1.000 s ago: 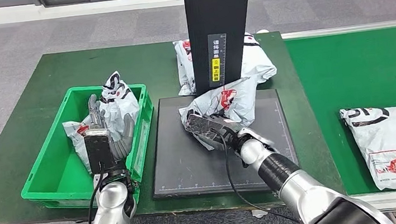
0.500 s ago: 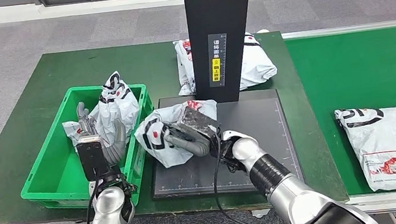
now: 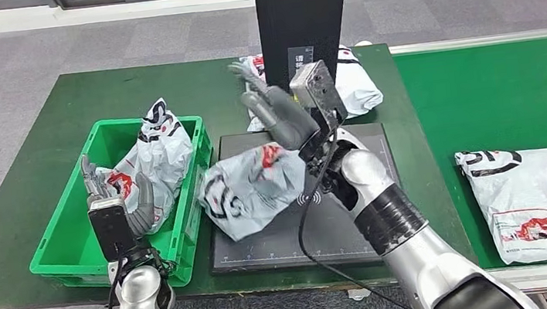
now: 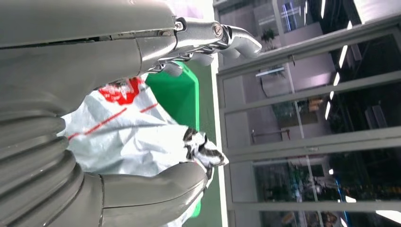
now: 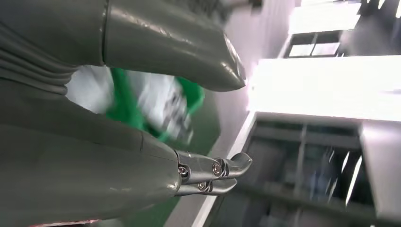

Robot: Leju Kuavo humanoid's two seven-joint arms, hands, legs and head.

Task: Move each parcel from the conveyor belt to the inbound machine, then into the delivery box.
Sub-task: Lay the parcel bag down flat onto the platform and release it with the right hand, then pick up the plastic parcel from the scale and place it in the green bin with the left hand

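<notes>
A crumpled white parcel (image 3: 251,188) lies on the left edge of the inbound machine's black pad (image 3: 341,224), overhanging toward the green delivery box (image 3: 56,249). My right hand (image 3: 277,107) is raised above and behind it, fingers spread, holding nothing. My left hand (image 3: 113,194) stands upright inside the box's near half with its fingers apart, just in front of the white parcels (image 3: 157,148) lying there. In the left wrist view, thumb and fingers (image 4: 222,40) are apart, with a boxed parcel (image 4: 132,137) beyond them. Another parcel (image 3: 535,194) lies on the green conveyor belt (image 3: 481,92).
The machine's black column (image 3: 302,19) rises at the back of the pad, close behind my right hand. One more white parcel (image 3: 355,83) lies behind the column on the green table (image 3: 37,150). Grey floor surrounds the table.
My right hand dragged the parcel leftward across the pad, let it go and rose toward the column. My left hand drew back toward the box's near left. The conveyor parcel shifted slightly left.
</notes>
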